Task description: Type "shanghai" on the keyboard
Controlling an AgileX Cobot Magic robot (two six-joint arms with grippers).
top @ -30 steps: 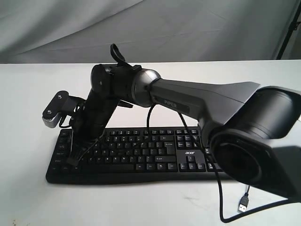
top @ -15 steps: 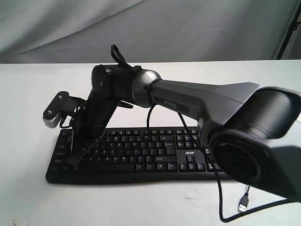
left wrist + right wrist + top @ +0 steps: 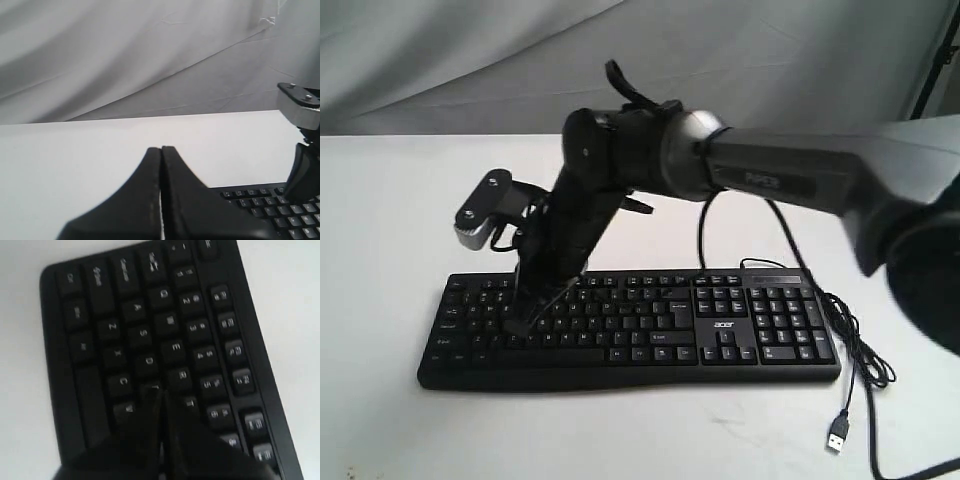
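The black keyboard lies across the white table, its "acer" logo beside the number pad. My right gripper reaches across to the keyboard's left half, shut and pointing down with its tips at the letter keys. In the right wrist view the right gripper is shut with nothing held, its tips over the key between D, R, C and V on the keyboard. My left gripper is shut and empty above bare table, with the keyboard's corner beside it. The exterior view does not show it.
The thin black USB cable coils off the keyboard's right end, its plug lying on the table near the front. The right arm's wrist camera juts out above the keyboard's left end. A grey cloth backdrop hangs behind.
The right arm has swung rightward, and its shut tips have moved from the keyboard's far-left keys further right along the letter rows. The number pad and cable are now uncovered.
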